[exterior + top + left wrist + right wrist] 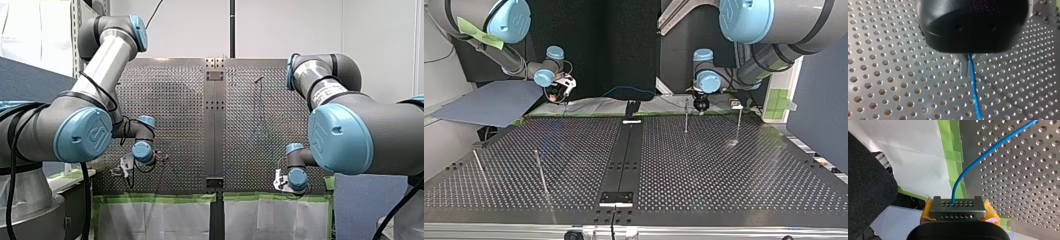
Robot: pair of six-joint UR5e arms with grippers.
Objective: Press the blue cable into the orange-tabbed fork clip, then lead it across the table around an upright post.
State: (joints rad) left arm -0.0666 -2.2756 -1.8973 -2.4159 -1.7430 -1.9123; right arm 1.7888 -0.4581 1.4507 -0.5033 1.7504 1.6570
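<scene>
Left of the centre strip of the surface, my left gripper pinches the blue cable between its metal fingers. Right of the strip, my right gripper seems to clamp the same cable in its yellow-padded fingers, near the green tape.

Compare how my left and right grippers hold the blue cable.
My left gripper shows slim metal fingers; my right gripper shows yellow pads. My left gripper hangs over the perforated table; my right gripper sits by its green tape edge. Both are shut on the blue cable.
</scene>
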